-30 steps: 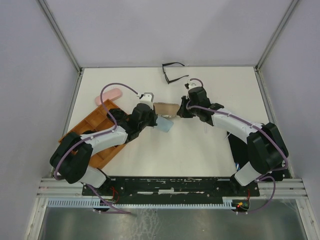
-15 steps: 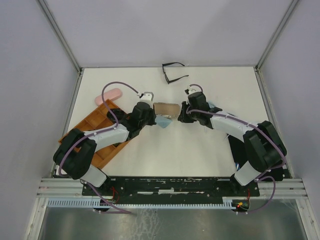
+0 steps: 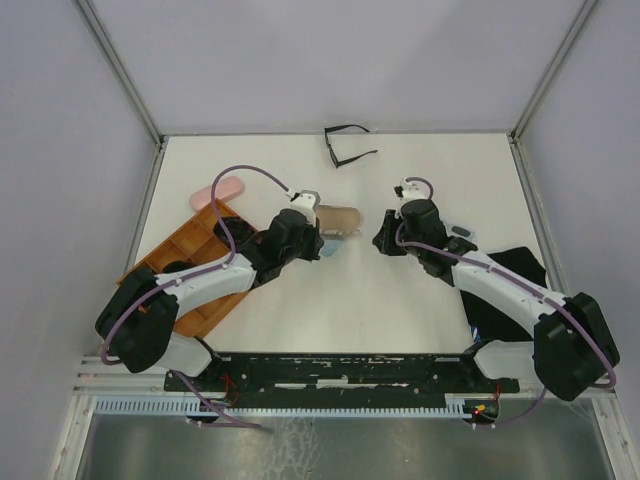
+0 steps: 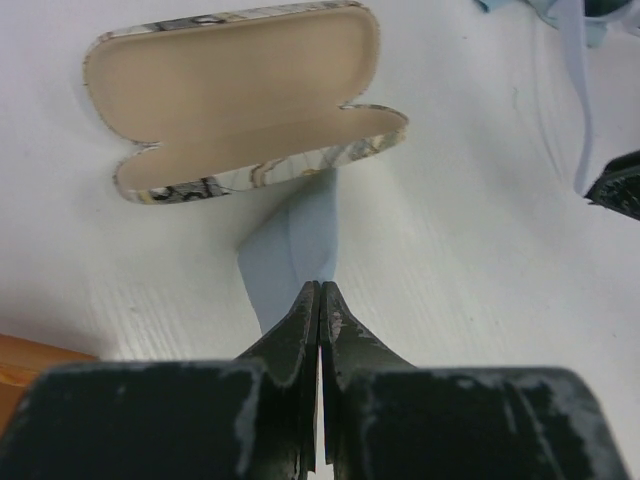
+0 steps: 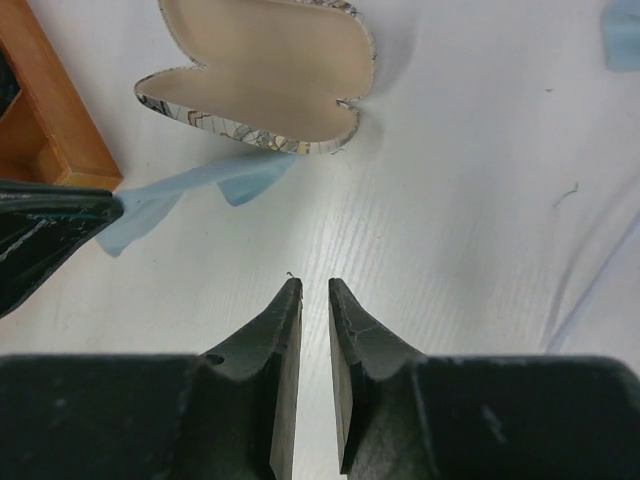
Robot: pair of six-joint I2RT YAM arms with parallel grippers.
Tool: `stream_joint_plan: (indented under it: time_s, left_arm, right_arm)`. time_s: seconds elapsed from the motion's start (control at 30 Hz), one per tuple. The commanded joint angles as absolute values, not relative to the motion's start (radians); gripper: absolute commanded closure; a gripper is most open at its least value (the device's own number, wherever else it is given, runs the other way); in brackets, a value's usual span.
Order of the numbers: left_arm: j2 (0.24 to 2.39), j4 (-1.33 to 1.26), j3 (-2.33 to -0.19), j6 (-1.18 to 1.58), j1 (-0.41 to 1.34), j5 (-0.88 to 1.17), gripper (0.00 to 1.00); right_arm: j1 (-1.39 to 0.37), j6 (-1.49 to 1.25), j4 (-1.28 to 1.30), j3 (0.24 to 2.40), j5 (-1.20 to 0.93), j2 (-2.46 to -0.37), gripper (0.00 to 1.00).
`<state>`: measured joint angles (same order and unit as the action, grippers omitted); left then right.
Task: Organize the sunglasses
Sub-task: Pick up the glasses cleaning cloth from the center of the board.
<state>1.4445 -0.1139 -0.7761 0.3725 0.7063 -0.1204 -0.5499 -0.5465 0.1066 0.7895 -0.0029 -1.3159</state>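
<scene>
At the far edge of the table, seen from above, the sunglasses lie unfolded, well apart from both arms, while the case sits open mid-table, ready for them. From the left wrist, the left gripper pinches the blue cloth beside the case, probably to clear it away. From the right wrist, the right gripper hovers, fingers slightly parted, holding nothing.

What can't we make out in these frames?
- Top view: left arm covers part of the wooden tray; some contents hidden.
- Top view: dark item lies partly under the right arm; unidentifiable.
- Top view: sunglasses too small to judge lenses.
- Left wrist: pale-blue item cut off by the top edge.
</scene>
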Motion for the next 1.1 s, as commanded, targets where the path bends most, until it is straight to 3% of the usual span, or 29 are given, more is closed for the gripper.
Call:
stream_joint_plan:
  time_s: [0.0, 0.4, 1.07]
  left_arm:
    - [1.387, -0.059, -0.844, 0.359, 0.784, -0.143, 0.97]
    - [1.384, 0.089, -0.982, 0.463, 1.032, -0.281, 0.97]
    - [1.495, 0.147, -1.089, 0.647, 1.256, -0.188, 0.97]
  right_arm:
    - [-0.551, -0.520, 0.119, 0.744, 0.106, -1.207, 0.75]
    - [-0.550, -0.521, 0.255, 0.638, 0.221, -0.955, 0.75]
    - [-0.543, -0.541, 0.357, 0.582, 0.276, -0.804, 0.76]
